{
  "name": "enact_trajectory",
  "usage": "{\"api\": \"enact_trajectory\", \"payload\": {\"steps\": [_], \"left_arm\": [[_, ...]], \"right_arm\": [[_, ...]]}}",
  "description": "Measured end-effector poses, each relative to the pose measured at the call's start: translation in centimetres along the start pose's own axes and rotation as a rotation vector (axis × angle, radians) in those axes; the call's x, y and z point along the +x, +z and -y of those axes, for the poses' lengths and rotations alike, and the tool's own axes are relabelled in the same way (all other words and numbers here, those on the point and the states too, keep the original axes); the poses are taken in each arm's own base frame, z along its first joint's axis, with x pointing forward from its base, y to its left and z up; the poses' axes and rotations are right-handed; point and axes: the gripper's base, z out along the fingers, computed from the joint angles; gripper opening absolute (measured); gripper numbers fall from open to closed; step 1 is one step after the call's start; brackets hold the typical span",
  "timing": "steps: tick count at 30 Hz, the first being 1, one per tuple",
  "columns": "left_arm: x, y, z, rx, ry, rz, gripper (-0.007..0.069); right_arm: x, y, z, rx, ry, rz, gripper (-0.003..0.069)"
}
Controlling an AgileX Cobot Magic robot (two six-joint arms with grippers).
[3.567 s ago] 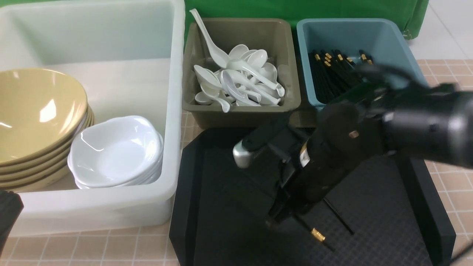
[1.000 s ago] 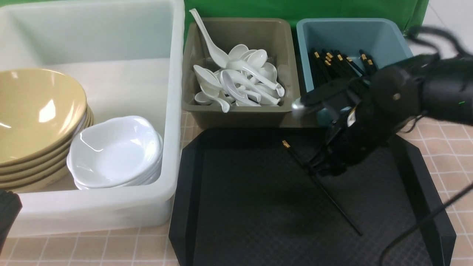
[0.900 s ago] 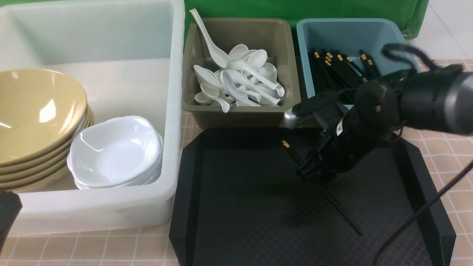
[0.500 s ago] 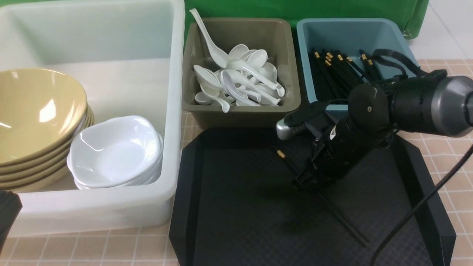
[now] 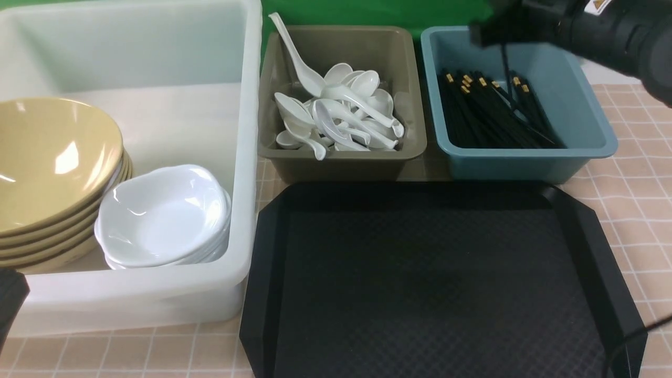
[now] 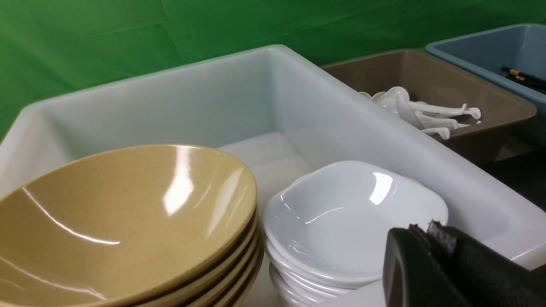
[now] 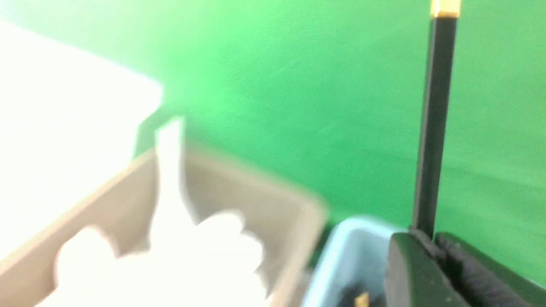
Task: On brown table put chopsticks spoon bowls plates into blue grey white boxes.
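- A wrinkled green fabric backdrop is hung behind the work area.
- A pale, glossy tiled floor is seen beyond its right edge.
- Bright overhead light is reflected as white glare on glossy surfaces.

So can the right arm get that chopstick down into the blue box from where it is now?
Probably yes. The right tool is shut on the chopstick above the blue box, which is open-topped with nothing over the chopsticks already inside.

Bowls, plates in white box; spoons grey box; chopsticks blue box.
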Motion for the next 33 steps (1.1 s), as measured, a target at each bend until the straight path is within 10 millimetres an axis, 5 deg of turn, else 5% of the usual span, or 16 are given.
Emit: {"api": "enact_trajectory", "payload": {"steps": [6, 9, 14, 18, 20, 21, 24, 27, 29, 33], "left_arm": [[-0.1, 0.0, 0.0, -0.003, 0.006, 0.016, 0.0006], [-0.1, 0.0, 0.0, -0.003, 0.006, 0.015, 0.0006], [-0.1, 0.0, 0.0, -0.003, 0.006, 0.015, 0.0006], [-0.1, 0.0, 0.0, -0.003, 0.006, 0.014, 0.0006], [-0.1, 0.0, 0.0, -0.003, 0.006, 0.014, 0.0006], [-0.1, 0.0, 0.0, -0.003, 0.006, 0.014, 0.0006], [-0.1, 0.0, 0.0, -0.003, 0.006, 0.014, 0.0006], [-0.1, 0.0, 0.0, -0.003, 0.006, 0.014, 0.0006], [-0.1, 0.0, 0.0, -0.003, 0.006, 0.014, 0.0006], [-0.1, 0.0, 0.0, -0.003, 0.006, 0.014, 0.0006]], "right_arm": [[4.4, 4.7, 1.8, 0.026, 0.061, -0.17, 0.0279], [3.7, 4.2, 2.4, -0.013, 0.068, -0.291, 0.0378], [-2.4, -1.1, 3.1, -0.069, 0.018, -0.309, 0.0332], [-7.6, -9.7, 3.0, -0.063, -0.064, -0.136, 0.0123], [-8.1, -11.9, 2.7, -0.055, -0.076, -0.082, 0.008], [-8.0, -15.1, 2.3, -0.044, -0.089, -0.002, 0.0045], [-5.2, -19.9, 1.2, -0.041, -0.106, 0.084, 0.0036], [0.4, -22.9, 0.6, -0.031, -0.145, 0.078, 0.0036], [2.5, -23.5, 0.4, -0.027, -0.158, 0.063, 0.0036], [11.3, -25.9, -0.5, -0.018, -0.181, 0.002, 0.0036]]}}
